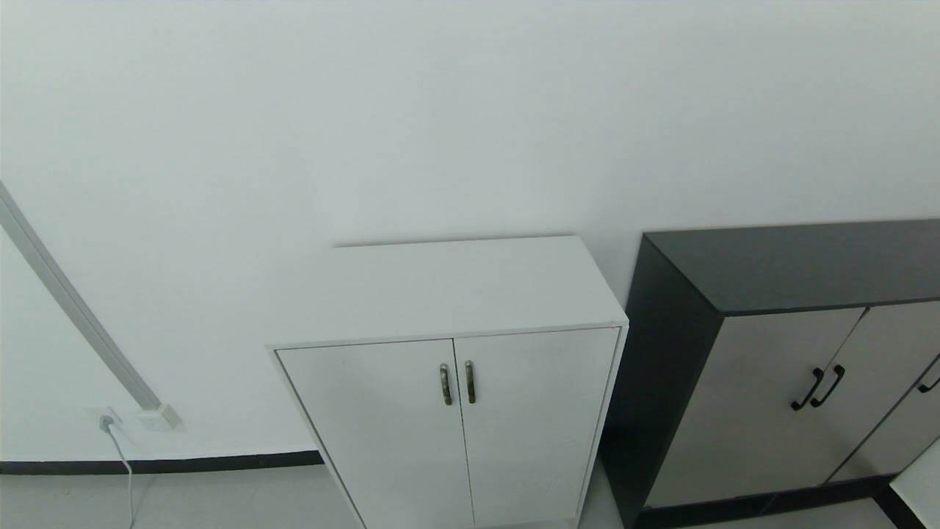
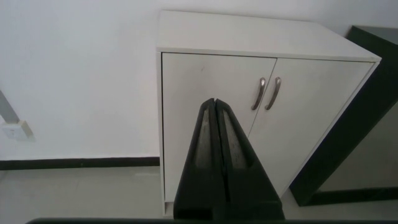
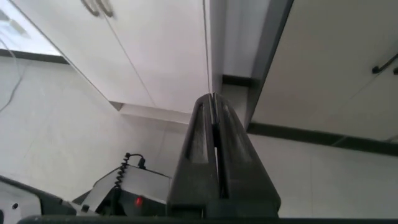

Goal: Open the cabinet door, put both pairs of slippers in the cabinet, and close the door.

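Standing against the wall (image 1: 367,110), the white cabinet (image 1: 455,286) has both doors (image 1: 367,419) closed. Its two metal handles (image 1: 445,383) sit side by side at the middle seam. Just beside it on the right is a dark cabinet (image 1: 675,367) with grey fronts, also closed. The left end effector (image 2: 214,102) has its fingers pressed together with nothing between them, and it is in front of the white cabinet's left door, apart from it. The right end effector (image 3: 214,96) is also pressed together and empty, pointed toward the gap between the two cabinets, near the floor (image 3: 323,180).
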`<state>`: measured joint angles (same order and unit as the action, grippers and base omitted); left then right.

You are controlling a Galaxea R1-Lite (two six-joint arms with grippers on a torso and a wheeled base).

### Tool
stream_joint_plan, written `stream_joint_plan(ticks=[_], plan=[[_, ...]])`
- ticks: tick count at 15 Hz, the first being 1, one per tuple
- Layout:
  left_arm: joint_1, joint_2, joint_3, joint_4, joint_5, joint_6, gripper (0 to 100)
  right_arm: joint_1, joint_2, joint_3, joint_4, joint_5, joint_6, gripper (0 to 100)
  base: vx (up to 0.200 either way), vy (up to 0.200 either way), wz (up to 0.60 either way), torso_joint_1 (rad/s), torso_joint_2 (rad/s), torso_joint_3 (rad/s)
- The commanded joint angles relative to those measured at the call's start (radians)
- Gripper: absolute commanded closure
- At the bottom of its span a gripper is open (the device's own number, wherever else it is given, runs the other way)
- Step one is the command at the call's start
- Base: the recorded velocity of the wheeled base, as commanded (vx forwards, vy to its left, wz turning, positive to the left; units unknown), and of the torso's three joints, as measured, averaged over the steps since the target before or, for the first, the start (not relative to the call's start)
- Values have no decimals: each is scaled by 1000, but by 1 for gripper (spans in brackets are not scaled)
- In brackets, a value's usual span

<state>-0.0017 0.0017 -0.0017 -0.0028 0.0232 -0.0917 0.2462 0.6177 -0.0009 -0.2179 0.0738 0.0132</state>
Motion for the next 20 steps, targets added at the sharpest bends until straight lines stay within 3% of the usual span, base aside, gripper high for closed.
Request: stream_joint_plan(ticks=[1,4,12,20], plan=[[-1,0,0,0,0,0,100,4,-134,1,87,1,-1,100,0,0,0,0,0,0],[0,0,0,0,0,0,100,13,-257,-5,201,0,-6,100,0,0,0,0,0,0],[0,1,0,0,0,0,100,51,-296,1,218,3,-53,100,0,0,0,0,0,0],[0,1,0,0,0,0,100,-185,-398,1,219,0,-59,100,0,0,0,0,0,0]])
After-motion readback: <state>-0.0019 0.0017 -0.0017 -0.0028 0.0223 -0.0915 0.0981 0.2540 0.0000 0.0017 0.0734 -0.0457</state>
